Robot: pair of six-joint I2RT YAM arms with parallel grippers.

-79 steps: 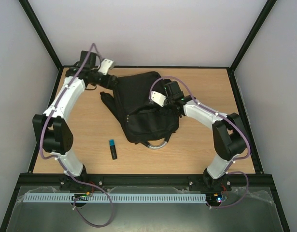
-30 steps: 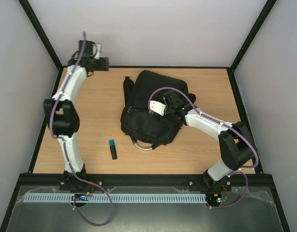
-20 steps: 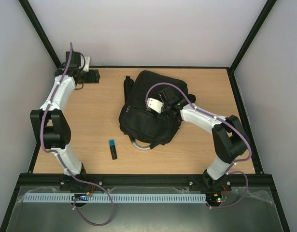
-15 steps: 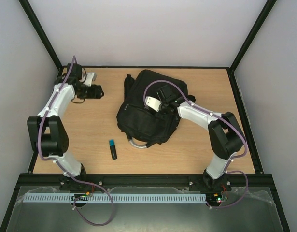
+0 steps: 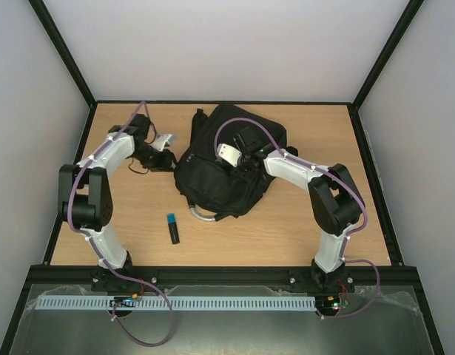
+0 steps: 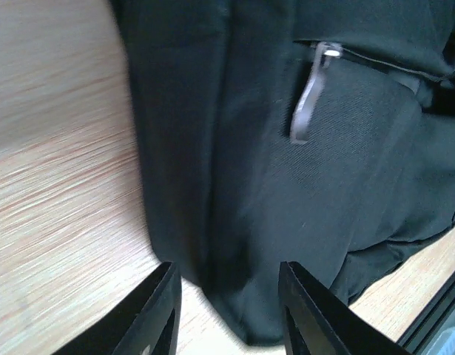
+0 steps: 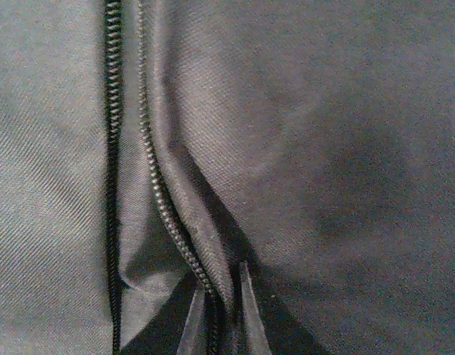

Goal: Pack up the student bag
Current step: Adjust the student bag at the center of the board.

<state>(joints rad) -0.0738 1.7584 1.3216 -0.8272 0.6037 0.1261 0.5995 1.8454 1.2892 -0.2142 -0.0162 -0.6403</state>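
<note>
Looking down from the top view, noted near to far.

Desk [image 5: 286, 229]: light wood, with both my arms bolted at its near edge.

Nearest loose item is a short black stick with a blue cap [image 5: 172, 228]. It lies left of centre on bare wood, apart from everything else.

Just beyond it to the right, the grey loop handle [image 5: 200, 215] sticks out from the near edge of the student bag [image 5: 212, 177]. The bag lies about mid-desk, a little toward the far side, its black fabric slumped and creased.

Left end effector [image 5: 166, 159]: at the bag's left edge, with the arm folded in from the left side. In the left wrist view my fingers [image 6: 159, 310] are spread, one on each side of a rounded lump of the bag's edge. Wood grain shows to the left of the lump. Fabric fills most of the gap, and I cannot tell whether the pads press on it. A grey zip pull [image 6: 308, 92] hangs on the bag farther along in that view.

Right end effector [image 7: 218, 325]: on top of the bag, slightly right of its centre, with the arm arching over from the right. The right wrist view is all dark fabric. The two tips are almost together and pinch a raised fold of the bag beside a zip [image 7: 157, 185], whose coil runs down into the narrow gap between them. A second line of zip teeth [image 7: 111, 148] runs parallel just to the left.

Far left of the bag: nothing loose lies on the wood.
</note>
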